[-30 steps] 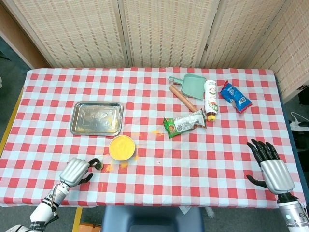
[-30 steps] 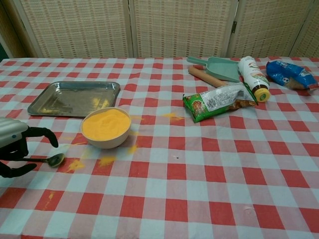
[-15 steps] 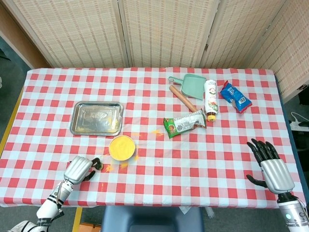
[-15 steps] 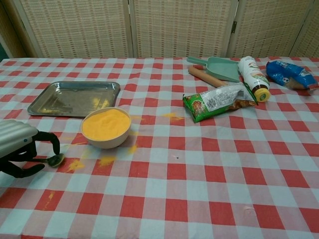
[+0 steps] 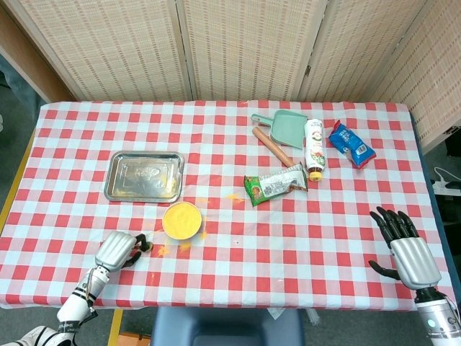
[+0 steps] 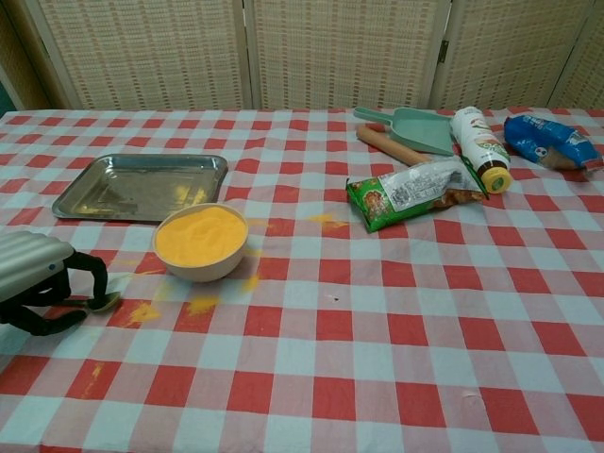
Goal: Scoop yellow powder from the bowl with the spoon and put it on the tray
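Curling over the spoon (image 6: 102,302), your left hand (image 6: 38,278) now has its fingers (image 6: 92,274) arched down on it, further over it than a second ago; whether they truly hold it, I cannot tell. The bowl (image 6: 200,243) of yellow powder sits just beyond the fingers, the tray (image 6: 142,186) behind it. Your right hand (image 5: 403,246) rests with fingers spread, unchanged. Scooping is not yet begun.

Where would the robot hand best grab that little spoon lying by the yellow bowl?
Probably by the handle, from above. The spoon lies flat on the table, bowl end toward the powder bowl, handle running under the left robot hand, which hides most of it.
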